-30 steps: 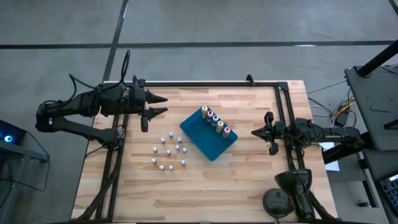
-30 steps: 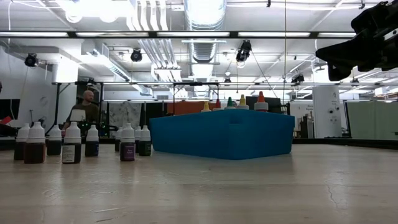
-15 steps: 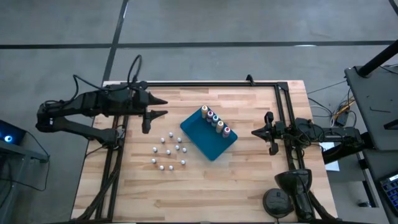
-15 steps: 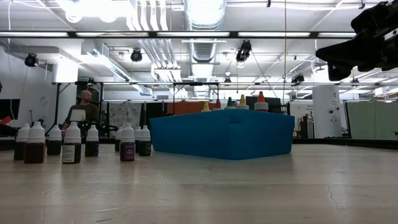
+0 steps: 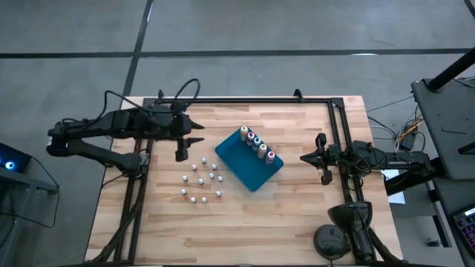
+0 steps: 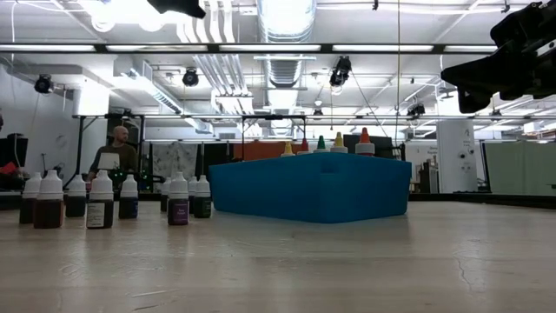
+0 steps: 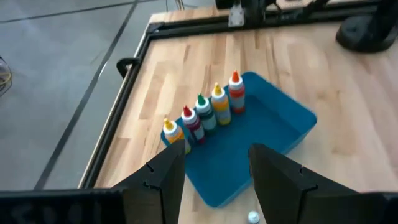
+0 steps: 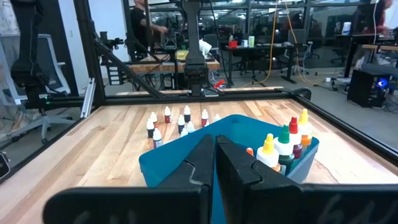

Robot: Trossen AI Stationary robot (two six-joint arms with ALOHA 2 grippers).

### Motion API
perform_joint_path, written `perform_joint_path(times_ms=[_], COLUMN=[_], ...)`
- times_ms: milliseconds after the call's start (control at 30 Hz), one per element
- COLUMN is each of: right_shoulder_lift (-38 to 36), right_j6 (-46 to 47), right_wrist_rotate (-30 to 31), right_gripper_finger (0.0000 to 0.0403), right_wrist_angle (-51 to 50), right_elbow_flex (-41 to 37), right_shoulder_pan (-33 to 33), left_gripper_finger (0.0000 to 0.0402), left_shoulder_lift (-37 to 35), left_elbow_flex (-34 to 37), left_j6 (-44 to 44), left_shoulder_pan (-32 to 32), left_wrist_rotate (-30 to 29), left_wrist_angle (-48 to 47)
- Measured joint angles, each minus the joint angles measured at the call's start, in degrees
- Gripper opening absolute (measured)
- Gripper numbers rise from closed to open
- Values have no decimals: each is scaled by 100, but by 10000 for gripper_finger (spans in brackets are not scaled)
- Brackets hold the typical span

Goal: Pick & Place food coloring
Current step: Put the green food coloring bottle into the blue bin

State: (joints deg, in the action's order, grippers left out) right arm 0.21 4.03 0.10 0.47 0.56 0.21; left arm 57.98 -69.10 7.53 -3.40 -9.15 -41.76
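Note:
Several food coloring bottles with coloured tops (image 5: 258,144) stand in a row inside the blue tray (image 5: 249,167), along its far right wall. Several smaller white-topped bottles (image 5: 200,182) stand upright in a loose cluster on the wooden table, left of the tray. My left gripper (image 5: 199,134) hovers open above the table's far left part, tipped down toward the tray, with nothing between its fingers (image 7: 165,180). My right gripper (image 5: 304,157) rests shut at the table's right side, pointing level at the tray (image 8: 180,168).
A black frame rail (image 5: 245,99) runs along the table's far edge and down both sides. A round black stand (image 5: 330,239) sits at the near right corner. Bare wood lies in front of the bottles and the tray. A person (image 6: 115,156) stands far behind the table.
My left gripper has gone down and a little toward the tray, tipping its fingers downward and rolling slightly. Its tip now shows at the low view's top edge. It stays open. The bottles and the tray have not moved.

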Motion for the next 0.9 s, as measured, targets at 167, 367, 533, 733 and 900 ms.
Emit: perform_joint_path(times_ms=[167,367,533,733,900], right_shoulder_lift=[-2,-1,2,39,37], right_j6=[-2,-9,-3,-4,-11], right_wrist_rotate=[0,1,-2,2,1], right_gripper_finger=[9,9,9,9,9], right_wrist_angle=[-1,0,-2,-2,0], right_elbow_flex=[0,0,0,0,0], right_shoulder_pan=[0,0,0,0,0], left_gripper_finger=[149,149,149,149,149], left_shoulder_lift=[154,331,578,928,1280], left_elbow_flex=[0,0,0,0,0], left_j6=[448,717,730,462,201], left_shoulder_pan=[-2,-5,-24,-69,-198], left_wrist_rotate=[-160,-584,-896,-891,-816], left_wrist_angle=[-223,-484,-605,-778,-960])
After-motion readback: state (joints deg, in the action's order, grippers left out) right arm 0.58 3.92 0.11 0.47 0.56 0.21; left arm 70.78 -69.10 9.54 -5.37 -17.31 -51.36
